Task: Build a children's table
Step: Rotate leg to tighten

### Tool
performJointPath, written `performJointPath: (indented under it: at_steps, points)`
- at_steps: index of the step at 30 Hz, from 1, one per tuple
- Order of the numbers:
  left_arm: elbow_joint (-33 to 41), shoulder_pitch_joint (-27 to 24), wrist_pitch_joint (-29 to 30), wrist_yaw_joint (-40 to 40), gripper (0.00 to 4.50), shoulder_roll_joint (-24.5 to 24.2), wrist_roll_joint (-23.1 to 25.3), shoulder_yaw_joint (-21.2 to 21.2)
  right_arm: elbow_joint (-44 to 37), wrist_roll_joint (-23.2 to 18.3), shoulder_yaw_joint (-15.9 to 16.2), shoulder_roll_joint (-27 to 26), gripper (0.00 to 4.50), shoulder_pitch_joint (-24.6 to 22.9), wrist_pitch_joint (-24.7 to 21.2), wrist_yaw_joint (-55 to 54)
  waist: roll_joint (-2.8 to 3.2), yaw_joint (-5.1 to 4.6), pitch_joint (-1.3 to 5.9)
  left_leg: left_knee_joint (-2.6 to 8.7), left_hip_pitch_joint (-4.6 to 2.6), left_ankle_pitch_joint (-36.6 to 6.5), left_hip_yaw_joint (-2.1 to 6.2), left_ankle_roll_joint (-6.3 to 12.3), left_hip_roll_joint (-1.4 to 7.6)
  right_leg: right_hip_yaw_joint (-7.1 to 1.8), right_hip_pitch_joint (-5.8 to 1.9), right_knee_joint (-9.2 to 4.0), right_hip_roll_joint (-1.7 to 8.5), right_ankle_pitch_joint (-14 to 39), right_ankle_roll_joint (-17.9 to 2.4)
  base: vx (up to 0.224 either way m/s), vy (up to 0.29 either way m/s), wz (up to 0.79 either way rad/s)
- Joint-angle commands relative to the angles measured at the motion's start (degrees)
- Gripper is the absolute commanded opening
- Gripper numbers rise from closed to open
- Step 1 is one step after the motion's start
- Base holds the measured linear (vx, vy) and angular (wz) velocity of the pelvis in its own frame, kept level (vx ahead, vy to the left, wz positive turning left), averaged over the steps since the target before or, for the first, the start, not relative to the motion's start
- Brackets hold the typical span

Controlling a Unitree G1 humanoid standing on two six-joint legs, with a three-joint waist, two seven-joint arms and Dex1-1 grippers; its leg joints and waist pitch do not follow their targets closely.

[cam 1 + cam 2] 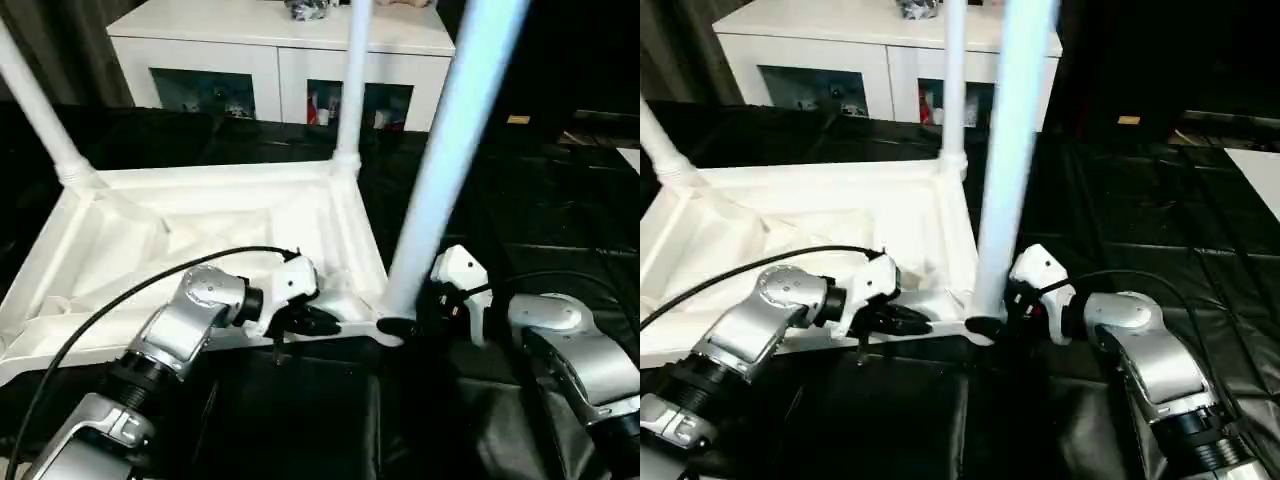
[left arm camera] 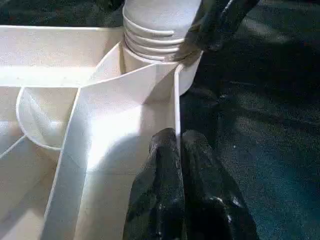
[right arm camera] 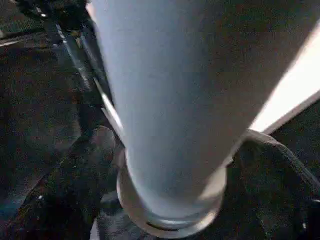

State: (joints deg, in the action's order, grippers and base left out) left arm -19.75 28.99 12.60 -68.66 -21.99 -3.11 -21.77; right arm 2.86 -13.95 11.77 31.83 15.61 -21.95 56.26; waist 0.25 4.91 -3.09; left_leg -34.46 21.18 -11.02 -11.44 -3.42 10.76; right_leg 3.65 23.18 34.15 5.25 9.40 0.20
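The children's table lies upside down on the black cloth, its white ribbed tabletop (image 1: 200, 215) facing up. Legs stand in the far-left socket (image 1: 35, 100), the far-right socket (image 1: 355, 80) and the near-right socket (image 1: 450, 150). My left gripper (image 1: 310, 322) is shut on the tabletop's near rim, whose thin wall is pinched between the black fingers (image 2: 160, 165). My right gripper (image 1: 985, 325) is open, its fingers (image 3: 65, 185) standing on either side of the near-right leg's base (image 3: 170, 100), just above the socket collar.
A white cabinet (image 1: 280, 40) with glass doors stands behind the work. Black padded cloth (image 1: 540, 200) covers the surface to the right and in front. A black cable (image 1: 120, 295) arcs over my left forearm. A white sheet's corner (image 1: 1262, 170) shows at the far right.
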Motion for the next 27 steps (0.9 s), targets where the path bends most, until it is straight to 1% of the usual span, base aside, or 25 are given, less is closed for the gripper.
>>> performJointPath:
  at_steps: [1,3,5,6,8,10,13,14,16,17,18,19,20,21,22,23,24,25,26,27]
  points:
    - [3.4,0.5,-0.3,-1.3,0.0,0.0,-2.0,0.0,-0.9,-0.5,0.7,1.4,3.59,-0.2,-0.7,2.1,-0.46,-0.27,3.62,4.67,-0.92,-13.9,1.29,1.53,2.73,-2.63,-2.36,-4.02,3.28,17.0,-11.7,0.0,0.0,0.0]
    - [3.3,0.5,-0.4,-1.3,0.0,0.0,-2.0,0.0,-0.9,-0.6,0.9,1.5,3.56,-0.2,-0.8,2.5,-0.49,-0.21,3.76,4.48,-0.87,-12.4,1.21,2.0,2.69,-2.64,-2.46,-3.77,3.26,14.7,-12.2,0.0,0.0,0.0]
    - [3.5,0.4,-0.2,-1.7,0.0,0.0,-1.8,0.2,-1.2,-0.8,1.0,1.9,3.3,-0.4,-1.2,3.0,-0.53,-0.2,3.85,4.36,-0.72,-10.6,1.18,2.67,2.64,-2.58,-2.6,-3.46,3.21,12.4,-13.0,0.0,0.0,0.0]
    - [3.6,0.3,-0.2,-1.8,0.0,0.1,-1.7,0.3,-1.5,-0.8,1.0,2.1,3.13,-0.6,-1.3,3.2,-0.51,-0.16,3.89,4.33,-0.76,-10.4,1.17,2.77,2.67,-2.57,-2.6,-3.41,3.22,12.1,-13.1,0.0,0.0,0.0]
    - [3.7,0.2,-0.1,-1.8,0.0,0.0,-1.6,0.3,-1.6,-0.9,0.9,2.3,3.09,-0.8,-1.4,3.3,-0.49,-0.11,3.89,4.29,-0.85,-10.3,1.13,2.95,2.71,-2.57,-2.58,-3.37,3.19,11.6,-13.5,0.0,0.0,0.0]
    - [3.7,0.2,-0.1,-1.7,0.0,-0.1,-1.7,0.3,-1.5,-0.7,0.6,2.2,2.84,-0.8,-1.5,3.4,-0.47,-0.1,3.81,4.31,-0.8,-10.7,1.1,3.02,2.67,-2.56,-2.59,-3.46,3.18,12.1,-13.5,0.0,0.0,0.0]
    - [3.7,0.1,-0.1,-1.8,0.0,0.0,-1.7,0.3,-1.1,-0.9,0.1,1.6,2.78,-0.7,-1.7,3.1,-0.46,-0.06,3.78,4.35,-0.91,-11.5,1.14,2.63,2.7,-2.56,-2.54,-3.61,3.22,13.6,-13.2,0.0,0.0,0.0]
    - [3.5,0.2,0.1,-1.4,0.0,0.1,-1.5,0.4,-0.6,-0.8,-0.1,1.0,2.76,-0.5,-1.5,2.4,-0.32,-0.06,3.77,4.38,-0.89,-11.7,1.19,2.45,2.7,-2.56,-2.56,-3.6,3.25,13.9,-13.1,0.0,0.0,0.0]
    - [3.1,0.3,0.2,-0.8,0.0,0.3,-1.3,0.6,0.2,-0.5,-0.4,0.3,2.73,-0.3,-1.3,1.4,-0.4,-0.16,3.76,4.41,-0.87,-12.1,1.18,2.18,2.65,-2.52,-2.51,-3.7,3.21,14.6,-12.9,0.0,0.0,0.0]
    - [2.5,0.5,0.9,0.3,0.0,0.7,-0.9,0.8,1.8,0.6,-0.7,-1.1,2.73,0.3,-0.9,-1.5,-0.44,-0.24,3.73,4.44,-0.83,-12.2,1.2,1.88,2.65,-2.53,-2.53,-3.73,3.25,15.0,-12.7,0.0,0.0,0.0]
    - [0.6,1.3,1.4,3.5,0.0,2.0,-0.1,1.5,5.1,2.4,-1.7,-3.9,2.72,1.5,-0.8,-7.6,-0.37,-0.5,3.66,4.41,-0.88,-12.6,1.15,1.26,2.45,-2.43,-2.25,-3.94,3.18,16.0,-12.8,0.0,0.0,0.0]
    - [-0.7,1.8,1.8,5.7,0.0,2.9,0.5,2.0,7.4,3.7,-2.4,-5.9,2.72,2.4,-0.8,-11.9,-0.43,-0.69,3.63,4.48,-0.65,-12.9,1.24,0.95,2.38,-2.4,-2.46,-3.91,3.23,16.8,-12.6,0.0,0.0,0.0]
    - [-2.8,2.9,3.4,9.9,0.0,4.7,1.4,2.9,11.1,4.6,-4.3,-9.6,2.72,3.9,-1.4,-19.0,-0.54,-1.09,3.58,4.6,-0.71,-13.7,1.34,0.06,2.28,-2.28,-2.36,-4.06,3.14,19.1,-11.7,0.0,0.0,0.0]
    - [-3.6,3.3,4.1,11.7,0.0,5.7,1.5,3.3,12.2,4.6,-5.3,-11.2,2.72,4.5,-1.7,-21.9,-0.57,-1.36,3.63,4.47,-0.92,-14.3,1.27,-0.34,2.14,-2.26,-2.15,-4.19,3.06,20.0,-11.5,0.0,0.0,0.0]
    - [-6.7,5.1,6.2,18.4,0.0,9.3,1.9,5.0,15.7,4.4,-9.0,-16.8,2.72,6.5,-3.1,-32.5,-0.54,-1.86,3.66,4.47,-0.92,-15.0,1.42,-0.87,2.1,-2.28,-2.18,-4.34,3.23,21.5,-11.0,0.0,0.0,0.0]
    - [-8.1,5.9,6.8,21.1,0.0,10.8,2.0,5.7,17.1,4.3,-10.5,-19.0,2.71,7.4,-3.7,-36.9,-0.43,-2.29,3.62,4.53,-0.91,-15.3,1.54,-1.45,2.04,-2.2,-1.99,-4.5,3.11,22.5,-10.8,0.0,0.0,0.0]
    - [-9.1,6.6,7.8,23.4,0.0,12.3,1.9,6.5,18.1,4.2,-11.4,-20.9,2.7,8.1,-4.1,-40.1,-0.53,-2.45,3.78,4.53,-0.85,-14.9,1.62,-1.8,2.0,-2.16,-2.22,-4.41,3.14,22.0,-10.4,0.0,0.0,0.0]
    - [-10.1,7.3,8.5,24.8,0.0,13.4,1.7,6.8,19.1,4.6,-11.9,-22.1,2.7,8.7,-4.4,-42.8,-0.58,-2.49,3.79,4.56,-0.83,-14.5,1.62,-1.61,2.01,-2.18,-2.26,-4.49,3.15,21.3,-10.5,0.0,0.0,0.0]
    - [-10.7,7.7,8.6,26.0,0.0,14.2,1.9,6.9,19.8,4.8,-12.3,-23.2,2.7,9.1,-4.1,-45.0,-0.44,-2.54,3.85,4.53,-0.78,-13.9,1.56,-1.27,2.0,-2.21,-2.28,-4.37,3.02,19.5,-10.5,0.0,0.0,0.0]
    - [-12.3,8.7,8.5,28.9,0.0,16.0,2.3,7.1,21.6,5.3,-13.1,-25.6,2.7,10.0,-3.2,-49.6,-0.52,-2.69,3.87,4.53,-0.75,-13.5,1.42,-1.03,2.02,-2.3,-2.28,-4.39,2.97,18.5,-10.7,0.0,0.0,0.0]
